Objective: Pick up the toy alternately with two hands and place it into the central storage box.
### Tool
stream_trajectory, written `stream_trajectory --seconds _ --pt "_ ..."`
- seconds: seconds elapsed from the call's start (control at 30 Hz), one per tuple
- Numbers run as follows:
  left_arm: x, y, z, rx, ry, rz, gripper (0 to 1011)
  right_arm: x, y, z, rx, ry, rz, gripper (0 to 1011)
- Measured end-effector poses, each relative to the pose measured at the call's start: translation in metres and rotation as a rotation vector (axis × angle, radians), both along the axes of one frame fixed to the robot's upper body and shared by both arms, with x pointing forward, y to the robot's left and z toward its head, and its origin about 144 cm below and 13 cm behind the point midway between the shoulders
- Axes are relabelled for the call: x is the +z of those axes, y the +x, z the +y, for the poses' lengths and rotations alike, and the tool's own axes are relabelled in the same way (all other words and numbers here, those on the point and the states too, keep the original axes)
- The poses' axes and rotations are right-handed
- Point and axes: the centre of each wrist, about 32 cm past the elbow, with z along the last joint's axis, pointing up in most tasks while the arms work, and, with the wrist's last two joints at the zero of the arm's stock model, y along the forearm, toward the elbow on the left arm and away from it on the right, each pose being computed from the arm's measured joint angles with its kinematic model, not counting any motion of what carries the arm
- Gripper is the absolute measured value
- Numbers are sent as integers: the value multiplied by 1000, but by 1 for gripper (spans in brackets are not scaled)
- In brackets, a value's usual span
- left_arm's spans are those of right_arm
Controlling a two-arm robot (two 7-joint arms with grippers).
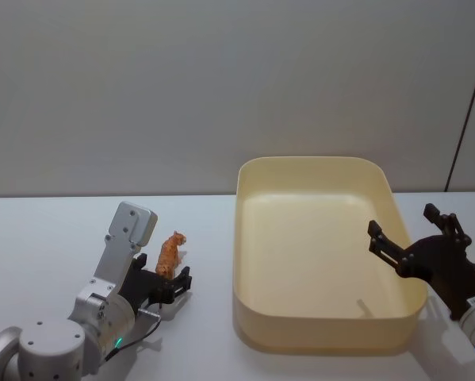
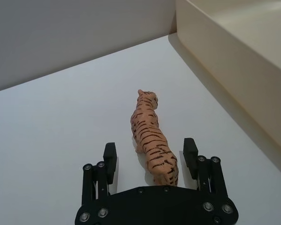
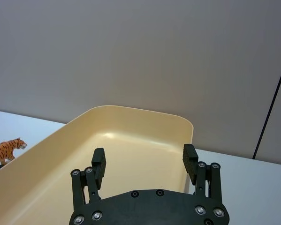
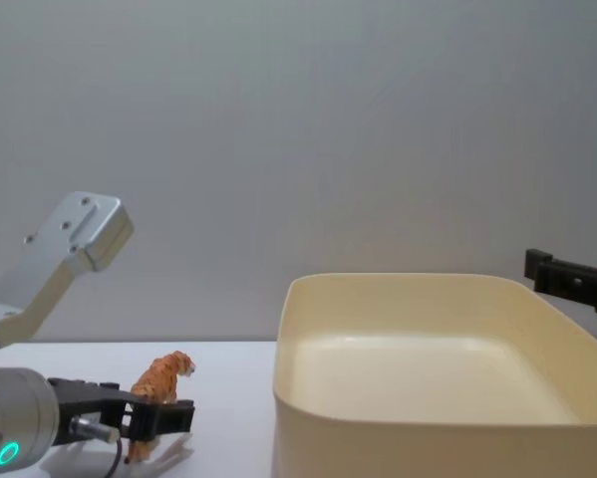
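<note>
Left of the central storage box [image 1: 308, 162], the toy tiger [image 1: 170, 252] stands with its hindquarters between the spread jaws of the left gripper [image 2: 150, 149]. Closing that far back risks pivot or slip. The right gripper [image 3: 144, 154] hovers spread at the box's right rim.

Box [image 1: 316, 168]: smooth cream plastic, slight sheen. Tiger toy [image 2: 152, 140]: matt painted plastic. Table [image 1: 47, 238]: smooth matt white. Left gripper [image 2: 150, 147] & right gripper [image 3: 144, 153]: matt black, shiny screws. Left arm [image 1: 130, 230]: silver-grey metal.

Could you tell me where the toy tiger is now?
In the head view, the toy tiger stands on the table left of the storage box, its rear between the open fingers of the left gripper.
</note>
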Motion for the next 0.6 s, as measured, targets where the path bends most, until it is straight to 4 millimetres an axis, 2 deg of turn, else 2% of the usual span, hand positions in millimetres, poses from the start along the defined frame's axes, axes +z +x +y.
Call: stream_trajectory --seconds 0.03,0.1,0.27,0.33,0.53,0.57,0.6 --pt "0 0 0 1 -1 2 864 0 0 0 0 0 0 1001" --pt "-1 2 1 5 -4 7 835 0 0 0 0 0 0 1001" --pt "-3 4 1 11 -8 15 647 0 0 0 0 0 0 1001" --pt "-3 5 1 12 -9 17 621 0 0 0 0 0 0 1001" --pt "-5 6 1 15 -12 23 394 0 0 0 0 0 0 1001" --pt "-5 6 1 16 -13 24 394 0 0 0 0 0 0 1001" --pt "-5 6 1 16 -13 24 335 0 0 0 0 0 0 1001"
